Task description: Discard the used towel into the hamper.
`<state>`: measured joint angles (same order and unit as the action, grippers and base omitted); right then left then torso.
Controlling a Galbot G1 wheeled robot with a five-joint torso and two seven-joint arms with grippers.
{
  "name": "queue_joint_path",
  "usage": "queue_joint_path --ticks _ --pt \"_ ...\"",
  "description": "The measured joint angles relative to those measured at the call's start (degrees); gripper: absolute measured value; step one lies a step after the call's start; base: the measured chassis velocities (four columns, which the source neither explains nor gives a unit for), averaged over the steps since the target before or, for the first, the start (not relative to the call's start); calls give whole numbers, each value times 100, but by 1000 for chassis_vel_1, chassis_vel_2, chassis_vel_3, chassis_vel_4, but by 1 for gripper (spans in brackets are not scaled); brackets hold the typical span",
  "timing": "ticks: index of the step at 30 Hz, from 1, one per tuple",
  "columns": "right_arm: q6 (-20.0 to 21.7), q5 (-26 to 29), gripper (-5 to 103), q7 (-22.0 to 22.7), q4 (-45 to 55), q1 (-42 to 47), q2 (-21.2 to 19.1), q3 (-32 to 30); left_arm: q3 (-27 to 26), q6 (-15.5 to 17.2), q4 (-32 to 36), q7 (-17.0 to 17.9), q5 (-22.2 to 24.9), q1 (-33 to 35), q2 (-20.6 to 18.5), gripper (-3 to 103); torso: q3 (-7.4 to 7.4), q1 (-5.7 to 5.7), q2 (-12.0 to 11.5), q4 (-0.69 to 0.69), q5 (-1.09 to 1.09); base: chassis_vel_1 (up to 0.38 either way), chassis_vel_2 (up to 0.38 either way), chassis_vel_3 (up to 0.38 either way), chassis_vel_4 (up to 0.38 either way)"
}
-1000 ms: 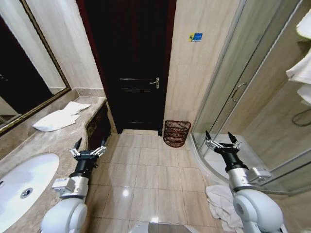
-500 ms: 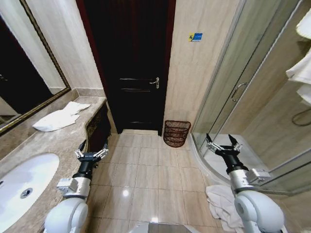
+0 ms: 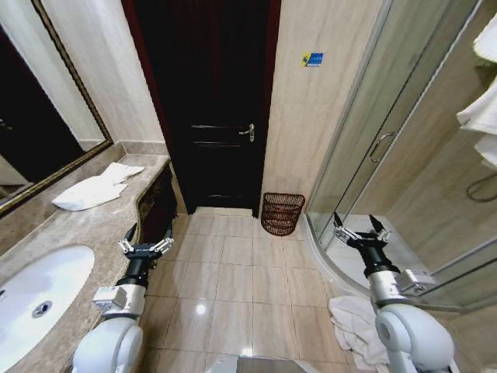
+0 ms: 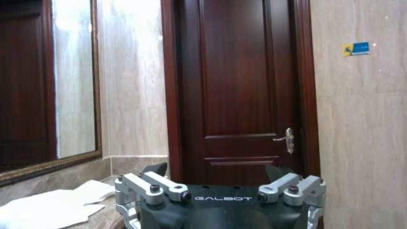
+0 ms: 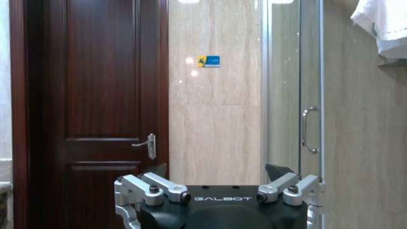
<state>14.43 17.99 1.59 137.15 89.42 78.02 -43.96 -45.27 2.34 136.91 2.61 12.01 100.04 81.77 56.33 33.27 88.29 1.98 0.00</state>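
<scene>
Meanwhile both arms drift slightly rightward in frame, left tool (image 3: 146, 240) and right tool (image 3: 362, 231) spread open and empty, towel (image 3: 351, 326) ungrasped, hamper (image 3: 282, 213) unapproached.

Hamper (image 3: 282, 213), towel (image 3: 353, 326) on floor (image 3: 233, 280)

The room is being viewed from the head, high up, looking forward and down over the counter (image 3: 85, 221) and floor (image 3: 233, 272) toward the door (image 3: 210, 109). From each wrist, the scene is being viewed level across its own end effector. The door (image 4: 245, 86) and wall sticker (image 5: 208, 61) are being shared by all three views.
</scene>
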Motion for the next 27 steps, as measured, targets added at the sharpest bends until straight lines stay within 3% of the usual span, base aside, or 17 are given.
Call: queue_joint_path --ticks 27 --pt "100 -39 100 -112 11 47 60 -122 -49 -106 -83 -16 -4 -83 -45 100 0 0 0 0 0 -5 5 5 -5"
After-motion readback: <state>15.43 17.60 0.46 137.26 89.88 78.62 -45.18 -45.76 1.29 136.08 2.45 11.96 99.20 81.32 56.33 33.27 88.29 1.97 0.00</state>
